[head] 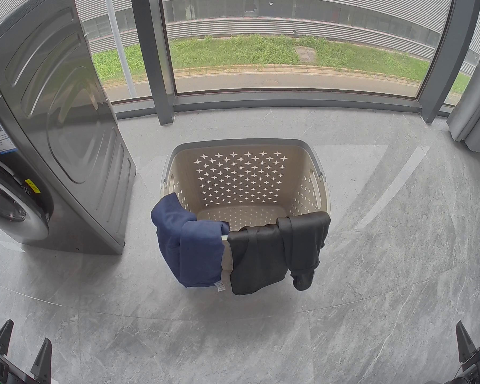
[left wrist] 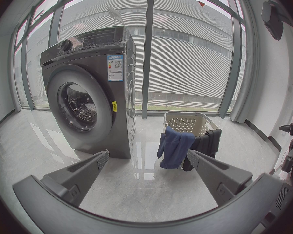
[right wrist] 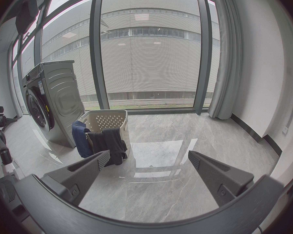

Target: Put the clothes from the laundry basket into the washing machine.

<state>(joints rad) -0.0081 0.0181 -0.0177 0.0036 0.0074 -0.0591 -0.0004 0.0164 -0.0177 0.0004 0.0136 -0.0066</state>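
Left pincer (left wrist: 147,156): wide and holding nothing, low at near left, well apart from the clothes.
Right pincer (right wrist: 148,156): also wide and holding nothing, at near right.
Blue cloth (head: 192,246): draped over the near-left corner of the basket, most of it hanging outside. If I pinch only the hanging fold, it may slide off onto the floor.
Black cloth (head: 272,257): over the near rim, just right of the blue one with a narrow gap between them at the rim. Lifting one could still drag the other down.
Basket (head: 245,143): mid-floor and light by the look of it. A sideways tug on a cloth may tip it or pull it toward me.
Washer (left wrist: 88,91): far left. If its door is shut, I would reach it with a cloth and have nowhere to put it.
Head view: shows the basket's floor from above, with no clothes on what I can see, but only the washer's side and a slice of its front.
Left wrist view: shows the washer's full front and round door. I cannot tell whether it is latched.
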